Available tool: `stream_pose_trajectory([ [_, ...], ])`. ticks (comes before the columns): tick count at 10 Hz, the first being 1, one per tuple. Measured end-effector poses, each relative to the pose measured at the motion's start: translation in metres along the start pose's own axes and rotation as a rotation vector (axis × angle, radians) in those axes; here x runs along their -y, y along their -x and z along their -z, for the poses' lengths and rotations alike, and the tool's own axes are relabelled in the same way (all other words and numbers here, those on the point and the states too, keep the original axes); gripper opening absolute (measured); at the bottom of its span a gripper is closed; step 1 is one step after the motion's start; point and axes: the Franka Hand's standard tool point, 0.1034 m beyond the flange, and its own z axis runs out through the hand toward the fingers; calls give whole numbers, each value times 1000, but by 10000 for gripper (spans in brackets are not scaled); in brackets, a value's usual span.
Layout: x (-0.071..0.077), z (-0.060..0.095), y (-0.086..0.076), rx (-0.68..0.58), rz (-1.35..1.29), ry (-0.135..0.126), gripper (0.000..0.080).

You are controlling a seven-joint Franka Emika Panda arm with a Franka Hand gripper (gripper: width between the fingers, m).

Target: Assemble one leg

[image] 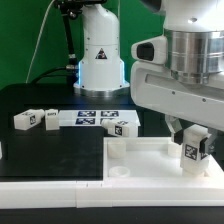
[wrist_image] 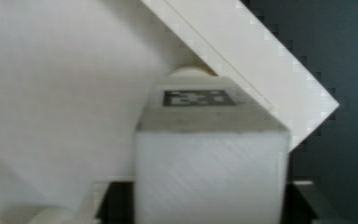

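While the gripper (image: 192, 132) is clamping its two fingers on the leg (image: 194, 150), that small white square-section post is hanging upright at the exterior view's right. It is sitting over the right part of the large white tray-like panel (image: 140, 172), and its black-and-white marker tag (image: 190, 152) is facing the camera. Whether the leg's lower end is touching the panel or hovering just above it cannot be told from the exterior view. The panel is lying flat on the near part of the black counter (image: 40, 150), and a round corner socket (image: 117, 150) is showing at its far left corner, well apart from the held leg. Farther back, the marker board (image: 92, 117) is lying flat on the counter. Two loose legs (image: 27, 120) (image: 50, 119) are resting just beside each other to its left, and a third loose leg (image: 122, 126) is lying at its right end. The arm's white base (image: 100, 55) is standing at the far side behind the board. In the wrist view the leg (wrist_image: 202, 165) is filling the middle of the picture with its tag (wrist_image: 197, 98) on the far end of its visible face. The panel's white surface (wrist_image: 60, 100) and raised edge (wrist_image: 247, 60) are running at a slant beyond it. A small rounded shape (wrist_image: 194, 72) is peeking out past the leg's far end, too blurred to name.
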Motion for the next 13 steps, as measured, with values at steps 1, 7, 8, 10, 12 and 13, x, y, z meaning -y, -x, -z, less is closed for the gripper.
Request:
stream_pose_trajectory([
  [1,0,0,0,1,43,1,385],
  [7,9,2,11,-9,657,16,648],
  [8,10,2,12,-10,725,16,649],
  [10,11,3,14,-15,916,27,649],
  [12,10,3,12,-14,1094,31,649],
  [13,9,3,10,-15,1207,39,649],
])
